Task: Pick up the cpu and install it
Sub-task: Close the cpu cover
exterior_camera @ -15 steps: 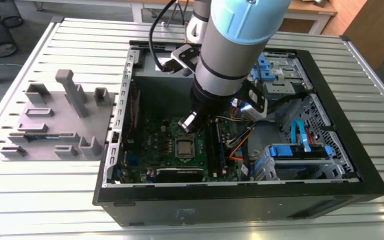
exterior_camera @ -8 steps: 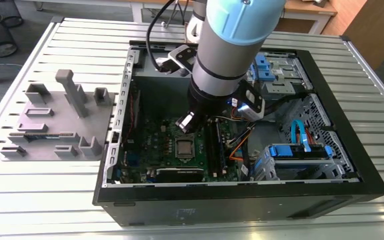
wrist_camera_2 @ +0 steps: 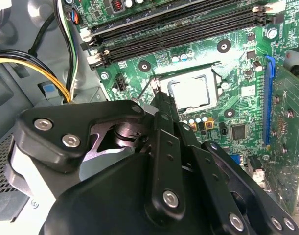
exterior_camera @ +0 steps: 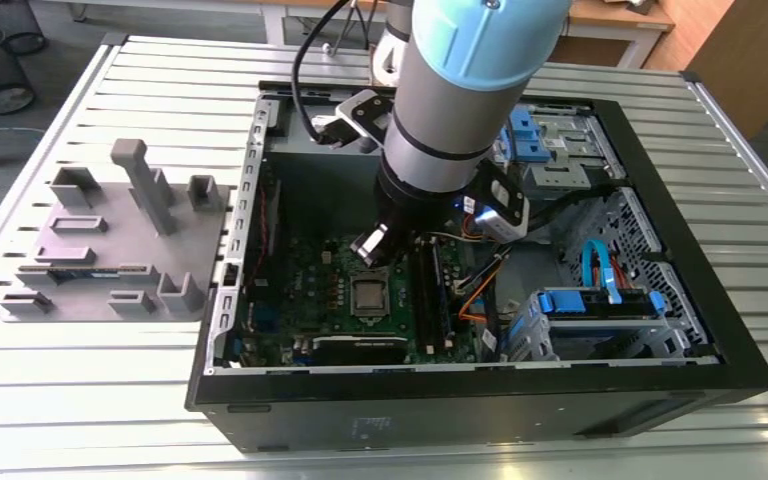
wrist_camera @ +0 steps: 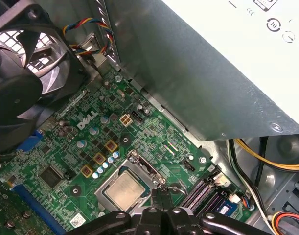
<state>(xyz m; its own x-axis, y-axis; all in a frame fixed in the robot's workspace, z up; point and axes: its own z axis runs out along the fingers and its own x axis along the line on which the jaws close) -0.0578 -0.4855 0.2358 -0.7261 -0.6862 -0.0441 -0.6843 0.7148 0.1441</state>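
Second wrist view first, says A: the small flat square cpu (wrist_camera_2: 188,93) with its silvery-grey metal top lies level in the socket. It sits inside the elongated silver metal socket frame (wrist_camera_2: 215,87) on the green motherboard (wrist_camera_2: 208,49), just beside the long edge of the black memory slots (wrist_camera_2: 178,39).

B: And the black two-fingered gripper (wrist_camera_2: 161,97)?

A: Its fingers are pressed together, with nothing between them that I can see. The tips hang just off the frame's corner, near the thin wire socket lever (wrist_camera: 174,186) (clearest in the first wrist view). Whether they touch it, I cannot tell.

B: So the chip is in place, and I judge the work is at securing it. How is that done well?

A: Keep the closed tips off the chip's top and off the slots. Any push should follow the lever's own swing, slowly, with no sideways drag across the frame (a tilted chip would suffer under it).

B: In the exterior view the arm reaches steeply into the open black computer case (exterior_camera: 744,375) on the slatted metal table (exterior_camera: 91,400), so room looks tight.
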